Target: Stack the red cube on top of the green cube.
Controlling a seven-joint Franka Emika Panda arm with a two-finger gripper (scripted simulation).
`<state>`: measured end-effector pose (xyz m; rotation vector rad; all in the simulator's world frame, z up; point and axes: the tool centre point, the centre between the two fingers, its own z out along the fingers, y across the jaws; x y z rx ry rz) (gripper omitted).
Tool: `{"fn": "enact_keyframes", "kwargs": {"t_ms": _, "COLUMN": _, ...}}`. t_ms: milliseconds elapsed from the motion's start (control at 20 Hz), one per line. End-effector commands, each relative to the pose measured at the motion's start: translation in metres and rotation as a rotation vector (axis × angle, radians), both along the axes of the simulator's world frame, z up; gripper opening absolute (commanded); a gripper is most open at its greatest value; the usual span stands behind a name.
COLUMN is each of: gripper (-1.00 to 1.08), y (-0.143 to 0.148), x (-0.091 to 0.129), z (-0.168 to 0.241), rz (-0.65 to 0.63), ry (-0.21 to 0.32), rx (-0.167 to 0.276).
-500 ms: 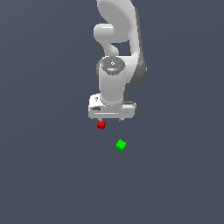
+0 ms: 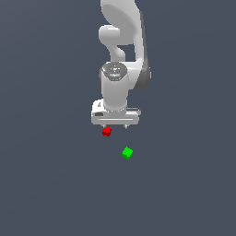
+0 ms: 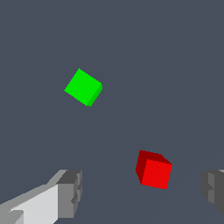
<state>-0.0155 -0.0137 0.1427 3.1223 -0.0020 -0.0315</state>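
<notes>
The worktop (image 2: 50, 184) is one flat slate-grey plane with nothing on it but two little cubes and the white arm coming down from above.

As for the job, I'd say hardly any of it is done. The red cube (image 2: 106, 131) rests on the grey surface, not lifted, and the green cube (image 2: 127, 152) sits on its own, well apart from it, lower and toward the exterior view's right. Nothing is stacked on it. Grasping, lifting, carrying across and setting down all look to be left.

The claw (image 2: 115, 126) hangs just over the red cube, and its jaws are spread wide with nothing between them gripped. In the wrist view the two grey fingertips (image 3: 70, 192) stand far apart at either side of the picture, and the red cube (image 3: 153, 170) lies in the gap between them, clearly nearer one finger than the other and touching neither. So the claw (image 3: 140, 194) seems lined up roughly over it, not centred. The green cube (image 3: 84, 87) lies outside the jaws altogether, turned at an angle to the red one.
</notes>
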Motion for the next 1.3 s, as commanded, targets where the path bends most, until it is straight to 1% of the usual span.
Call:
{"fn": "enact_keyframes", "kwargs": {"t_ms": 0, "gripper": 1.0, "y": -0.007, "x": -0.006, "z": -0.008, "rz": -0.026, "ry": -0.002, "rx": 0.001}}
{"fn": "enact_keyframes", "kwargs": {"t_ms": 400, "gripper": 1.0, "y": -0.036, "x": -0.034, "z": -0.048, "rz": -0.148, "ry": -0.015, "rx": 0.009}}
{"fn": "enact_keyframes", "kwargs": {"t_ms": 650, "gripper": 1.0, "y": -0.047, "x": -0.047, "z": -0.064, "rz": -0.198, "ry": -0.02, "rx": 0.013}}
{"fn": "enact_keyframes", "kwargs": {"t_ms": 900, "gripper": 1.0, "y": -0.051, "x": -0.052, "z": -0.071, "rz": -0.219, "ry": -0.022, "rx": 0.015}}
{"fn": "enact_keyframes", "kwargs": {"t_ms": 1250, "gripper": 1.0, "y": -0.051, "x": -0.052, "z": -0.079, "rz": -0.216, "ry": -0.021, "rx": 0.015}}
